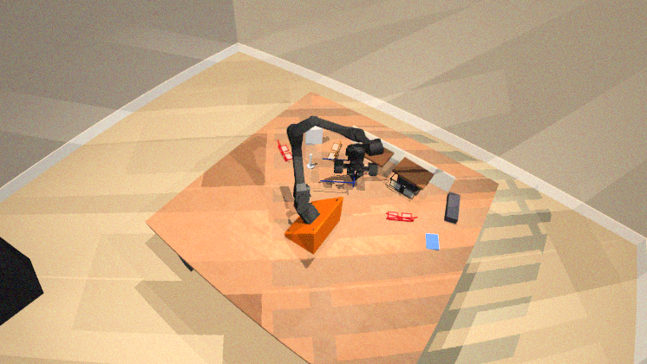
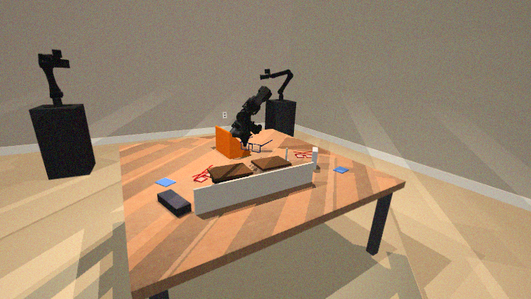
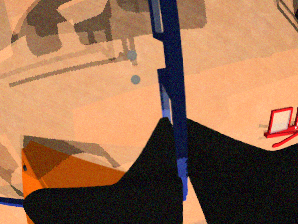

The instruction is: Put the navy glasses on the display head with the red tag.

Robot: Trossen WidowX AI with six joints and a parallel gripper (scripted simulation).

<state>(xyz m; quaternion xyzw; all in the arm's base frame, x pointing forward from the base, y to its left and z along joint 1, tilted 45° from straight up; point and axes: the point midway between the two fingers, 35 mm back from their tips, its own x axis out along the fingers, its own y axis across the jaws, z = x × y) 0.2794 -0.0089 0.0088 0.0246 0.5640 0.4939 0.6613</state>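
Observation:
My gripper [image 1: 354,175] [image 2: 245,142] [image 3: 170,124] is shut on the navy glasses [image 1: 336,181] [image 2: 257,145] [image 3: 174,56] and holds them a little above the table, between the orange wedge [image 1: 323,221] [image 2: 225,144] and the two brown-roofed stands. In the wrist view a thin navy bar runs up from between my black fingers. The near stand [image 1: 382,157] [image 2: 271,162] is just beyond my gripper. The far stand [image 1: 413,172] [image 2: 230,171] has a dark frame under its roof. The display heads and their tags are hidden under the roofs.
Red glasses lie at the back left [image 1: 284,150] [image 2: 302,154] and front right [image 1: 401,216] [image 2: 201,174] [image 3: 282,125]. Tan glasses [image 1: 335,149], a white post [image 1: 311,160] [image 2: 286,153], a long white wall [image 2: 252,187], a dark block [image 1: 452,206] [image 2: 174,202] and blue cards [image 1: 432,241] [image 2: 165,181] share the table.

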